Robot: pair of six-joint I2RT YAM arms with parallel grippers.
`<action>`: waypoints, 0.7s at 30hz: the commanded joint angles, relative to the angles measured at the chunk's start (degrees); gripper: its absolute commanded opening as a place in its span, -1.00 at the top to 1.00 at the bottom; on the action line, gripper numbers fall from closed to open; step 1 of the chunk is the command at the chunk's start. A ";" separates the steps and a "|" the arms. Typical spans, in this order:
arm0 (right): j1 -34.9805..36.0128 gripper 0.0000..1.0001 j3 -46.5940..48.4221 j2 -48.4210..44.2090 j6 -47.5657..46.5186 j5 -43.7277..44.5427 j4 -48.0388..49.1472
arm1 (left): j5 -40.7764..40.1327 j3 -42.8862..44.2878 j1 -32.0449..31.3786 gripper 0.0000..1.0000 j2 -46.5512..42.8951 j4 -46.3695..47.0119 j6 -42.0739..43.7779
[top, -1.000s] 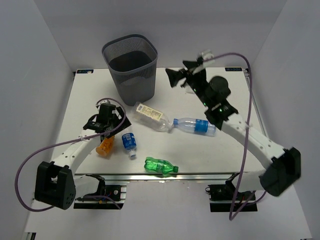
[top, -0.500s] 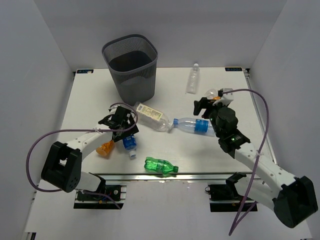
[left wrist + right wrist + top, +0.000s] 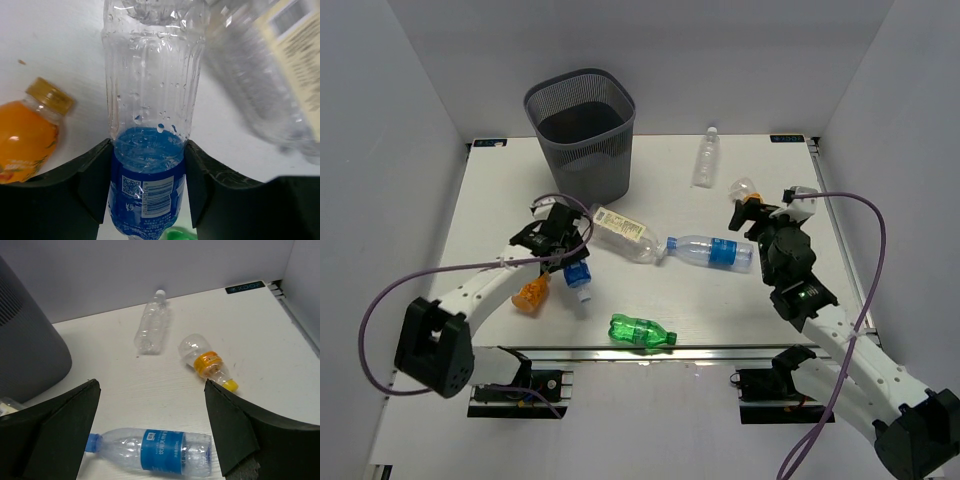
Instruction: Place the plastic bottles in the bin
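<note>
Markings check: no word or number can be read with certainty; only codes and stickers show.
Left wrist view: the small blue-label bottle [image 3: 147, 200] carries a white QR code [image 3: 131, 186] with a barcode [image 3: 159, 199] beside it, and the digits under the bars are too small to read. The cream-label bottle [image 3: 292, 47] shows a dark barcode block and lines of fine print, all blurred. Right wrist view: the long blue-label bottle [image 3: 162, 452] has a small white square mark and one row of white characters, not resolvable. The black sticker [image 3: 245, 287] at the far edge of the table [image 3: 150, 385] bears teal lettering, which is illegible.
</note>
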 commanded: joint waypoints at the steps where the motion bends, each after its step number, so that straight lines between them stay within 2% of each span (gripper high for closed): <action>1: -0.23 -0.79 0.77 -0.80 -4.57 3.27 0.04 | -6.66 5.98 -0.20 0.35 -7.67 -4.53 -1.53; 3: -0.23 -0.79 1.22 -0.45 -6.59 2.21 -0.41 | -10.53 11.42 -0.20 0.35 -10.93 -7.17 -0.57; 5: -0.23 -0.79 1.30 0.17 -7.04 2.47 -0.15 | -18.34 17.30 -0.20 0.39 -10.77 -9.98 0.05; 7: -0.23 -0.79 1.92 1.48 -8.62 2.12 -0.58 | -23.00 27.75 -0.20 0.46 -9.10 -13.33 1.28; 10: -0.23 -0.79 2.53 2.89 -9.58 1.07 -1.37 | -25.39 37.44 -0.20 0.48 -6.11 -9.57 6.80; 12: -0.23 -0.79 2.54 3.33 -10.55 -0.07 -0.94 | -25.75 42.95 -0.20 0.41 -2.52 -5.26 11.29; 14: -0.23 -0.79 2.80 3.42 -11.78 -3.84 -0.93 | -25.66 47.72 -0.11 0.31 1.43 -3.24 15.76; 15: -0.23 -0.79 3.23 3.77 -12.31 -5.68 -1.46 | -26.10 52.96 0.06 0.29 5.98 -2.71 17.00; 16: -0.23 -0.79 4.02 4.21 -12.66 -9.96 -2.77 | -26.19 55.45 0.24 0.25 8.20 -1.92 18.32; 21: -0.23 -0.79 6.58 4.65 -12.75 -22.03 -7.62 | -20.13 72.06 4.36 0.23 22.17 2.39 22.99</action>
